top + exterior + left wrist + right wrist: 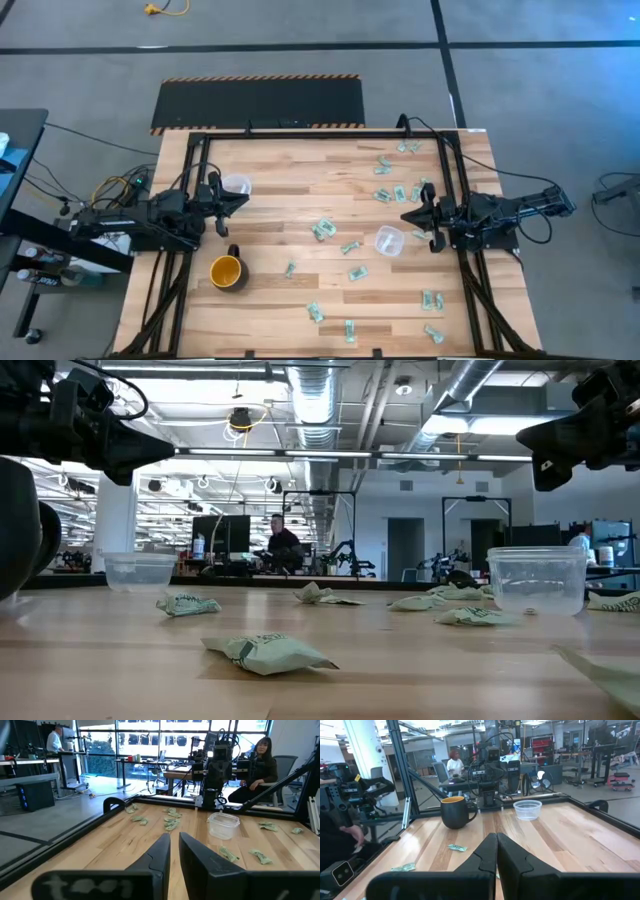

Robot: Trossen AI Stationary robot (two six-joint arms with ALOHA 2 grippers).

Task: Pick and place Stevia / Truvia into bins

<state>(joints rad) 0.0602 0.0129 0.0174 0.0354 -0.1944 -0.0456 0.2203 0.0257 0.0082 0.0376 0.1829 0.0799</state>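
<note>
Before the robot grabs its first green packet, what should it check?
1. Left gripper empty: ok, nearly shut, nothing between its fingers.
2. Right gripper empty: ok, shut on nothing; must open first.
3. Clear cup by the left gripper upright: ok.
4. Clear cup by the right gripper upright: ok.
5. Stevia sachets within reach: ok, scattered on the wooden table.
6. Yellow mug clear of both cups: ok.
</note>
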